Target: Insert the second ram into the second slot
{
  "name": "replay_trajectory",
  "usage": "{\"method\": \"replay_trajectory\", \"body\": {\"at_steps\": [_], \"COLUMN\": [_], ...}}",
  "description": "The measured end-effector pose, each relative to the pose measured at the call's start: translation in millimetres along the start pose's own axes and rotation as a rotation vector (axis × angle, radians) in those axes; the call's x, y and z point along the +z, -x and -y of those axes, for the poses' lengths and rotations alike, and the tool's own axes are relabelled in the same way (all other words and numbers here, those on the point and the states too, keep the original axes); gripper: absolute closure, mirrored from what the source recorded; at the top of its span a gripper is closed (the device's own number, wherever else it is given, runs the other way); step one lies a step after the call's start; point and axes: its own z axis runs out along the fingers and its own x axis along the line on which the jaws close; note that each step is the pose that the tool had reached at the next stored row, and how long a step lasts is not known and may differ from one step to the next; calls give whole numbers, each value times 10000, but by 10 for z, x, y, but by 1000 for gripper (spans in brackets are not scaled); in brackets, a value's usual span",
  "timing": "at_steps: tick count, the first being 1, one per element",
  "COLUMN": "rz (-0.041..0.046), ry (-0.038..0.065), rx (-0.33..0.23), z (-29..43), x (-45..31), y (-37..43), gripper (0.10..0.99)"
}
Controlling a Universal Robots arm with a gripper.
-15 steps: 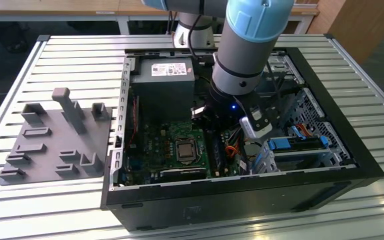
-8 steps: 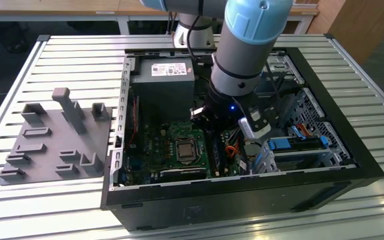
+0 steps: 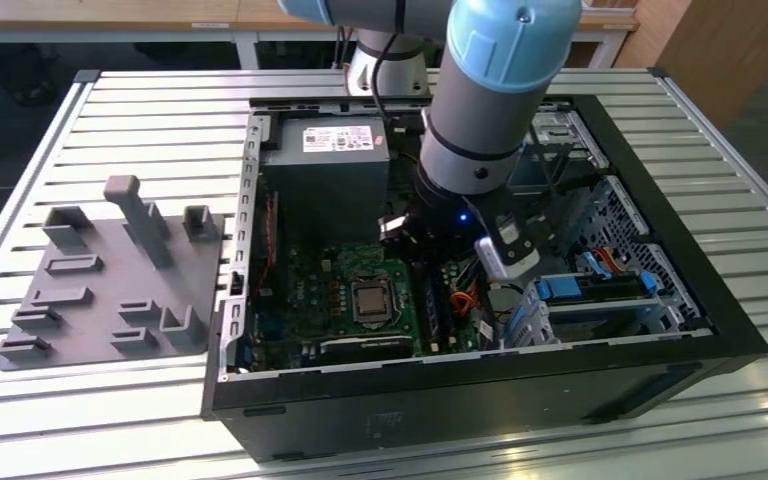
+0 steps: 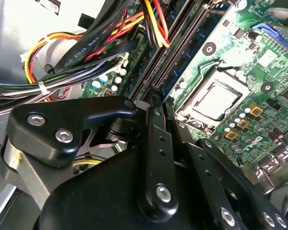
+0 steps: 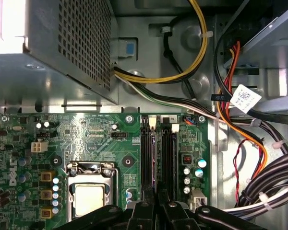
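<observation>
The jaws (image 5: pixel 157 207) are drawn close together, pinched on the thin top edge of the ram (image 5: pixel 158 163), which stands on edge among the slots (image 5: pixel 170 153) just beside the CPU socket (image 5: pixel 90 191). In the second wrist view the jaws' black tips (image 4: pixel 153 103) meet over the near end of the ram (image 4: pixel 187 55), and the blue-green stick runs away from them alongside the socket (image 4: pixel 216 98). Whether the ram is fully seated cannot be told.

In the exterior view the arm (image 3: pixel 491 90) comes down steeply into the open case (image 3: pixel 491 400), its wrist near vertical, just to the exterior view's right of the socket (image 3: pixel 371 298). A power supply (image 3: pixel 324 160) sits beyond the socket. Bundled cables (image 4: pixel 86 48) lie on the ram's far side from the socket. The case rests on a slatted worktop (image 3: pixel 117 120), and a grey fixture (image 3: pixel 111 280) stands well apart from the socket, outside the case.
</observation>
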Motion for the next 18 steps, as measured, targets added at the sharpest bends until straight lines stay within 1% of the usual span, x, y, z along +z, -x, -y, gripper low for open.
{"method": "replay_trajectory", "body": {"at_steps": [18], "rz": [-2], "ry": [3], "rx": [-7], "z": [3], "x": [51], "y": [0], "gripper": [945]}}
